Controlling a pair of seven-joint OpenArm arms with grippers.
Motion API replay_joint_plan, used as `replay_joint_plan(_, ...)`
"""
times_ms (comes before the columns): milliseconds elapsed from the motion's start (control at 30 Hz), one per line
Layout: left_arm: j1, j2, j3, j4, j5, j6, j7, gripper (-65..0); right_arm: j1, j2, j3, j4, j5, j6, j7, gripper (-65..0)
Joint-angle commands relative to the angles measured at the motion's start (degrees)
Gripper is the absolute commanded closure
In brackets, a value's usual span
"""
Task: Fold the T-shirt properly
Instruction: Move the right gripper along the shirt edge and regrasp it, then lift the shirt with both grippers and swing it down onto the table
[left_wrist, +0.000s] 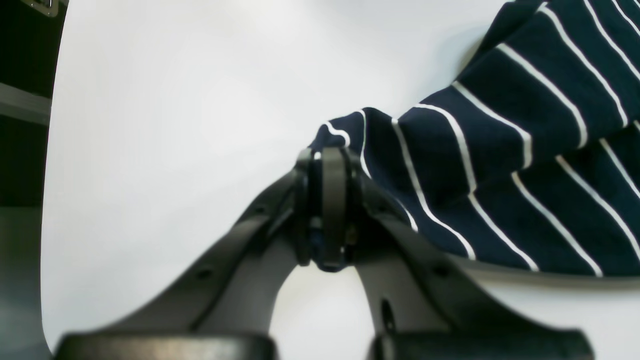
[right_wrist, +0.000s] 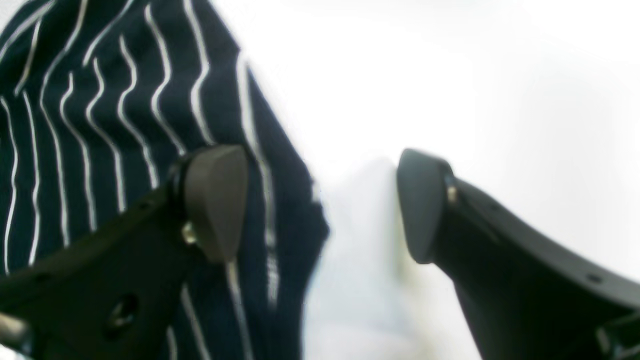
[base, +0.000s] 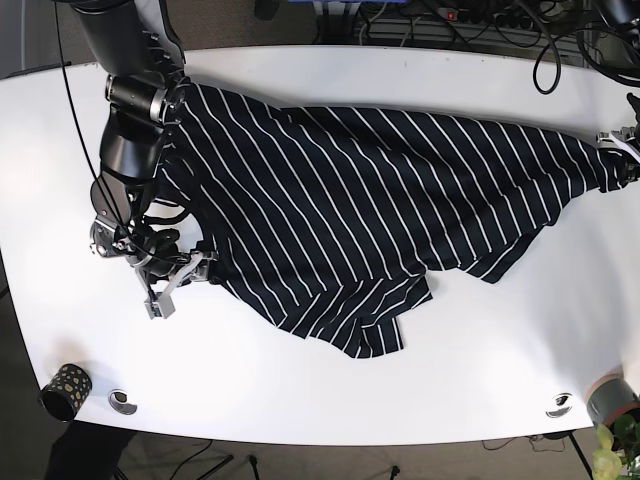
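Fabric of the navy, white-striped T-shirt (base: 370, 210) is seen spread, rumpled and unfolded, across the middle of the white table (base: 300, 390), reaching from the arm on the base view's left to the arm at its far right edge. At the lower left corner of the table a small dark cup with pale dots (base: 62, 388) is set, and a round metal fitting (base: 123, 401) is seen just beside it. At the shirt's left edge the right gripper (right_wrist: 320, 205) is held with its jaws spread wide apart; one fingertip (right_wrist: 215, 200) is placed over the striped cloth and the other over bare table, with the shirt's edge lying between them, nothing being pinched. A ragged lower hem is shown bunched near the table's centre. At the far right, the left gripper (left_wrist: 327, 205) is clamped on a corner of the T-shirt (left_wrist: 500, 165), the cloth being drawn taut from the closed jaws. A second round fitting (base: 559, 406) is seen near the lower right edge.
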Motion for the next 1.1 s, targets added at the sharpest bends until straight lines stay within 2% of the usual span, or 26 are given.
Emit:
replay_joint_plan(0,-0.3,-1.5,-0.8,1.1,-0.8,0.3,-1.3,0.0,1.1,-1.2,-2.2,0.4,0.5,0.36,-0.3,-45.3)
replay_joint_plan(67,-0.3,-1.5,-0.9,1.0,-0.8,0.3,-1.3,0.0,1.1,-2.5,-2.9,0.4,0.4,0.36,-0.3,-45.3)
replay_joint_plan(233,-0.3,-1.5,-0.9,1.1,2.0,0.3,-1.3,0.0,0.9,-3.0,-3.1,0.4,0.4,0.36,-0.3,-44.1)
replay_joint_plan(333,-0.3,-1.4,-0.9,1.1,3.5,0.3,-1.3,0.0,0.4,-3.7,-3.1,0.4,0.2,0.36,-0.1,-34.7)
replay_joint_plan(400,-0.3,-0.6,-0.9,1.1,3.7,0.3,-1.3,0.0,0.4,-3.6,-3.1,0.4,0.2,0.36,-0.1,-23.3)
replay_joint_plan(500,-0.4,-0.4,-0.9,1.1,4.0,0.3,-1.3,0.0,0.3,-3.7,-3.2,0.6,0.4,0.36,-0.5,-1.9)
replay_joint_plan(533,-0.5,-0.4,-0.9,1.1,4.0,0.3,-1.3,0.0,0.2,-3.7,-3.2,0.6,0.4,0.36,-0.7,0.0)
replay_joint_plan(667,-1.9,-0.4,-0.9,2.0,4.0,0.3,-1.2,0.0,-1.3,-3.2,-2.7,3.2,0.4,0.36,-2.3,0.0)
replay_joint_plan(833,-2.5,-0.4,-0.9,4.1,4.1,0.6,2.4,0.0,-6.3,-2.4,-0.4,18.4,0.4,0.36,-8.4,0.0)
replay_joint_plan(1000,-8.9,-0.4,1.4,4.1,4.1,5.8,5.7,0.0,-6.7,-2.1,-0.5,27.4,0.3,0.36,-13.1,0.0)
replay_joint_plan(1067,-12.8,-0.4,3.5,4.2,4.1,7.3,8.6,0.0,-6.2,-0.5,-1.1,30.0,0.4,0.36,-14.3,0.0)
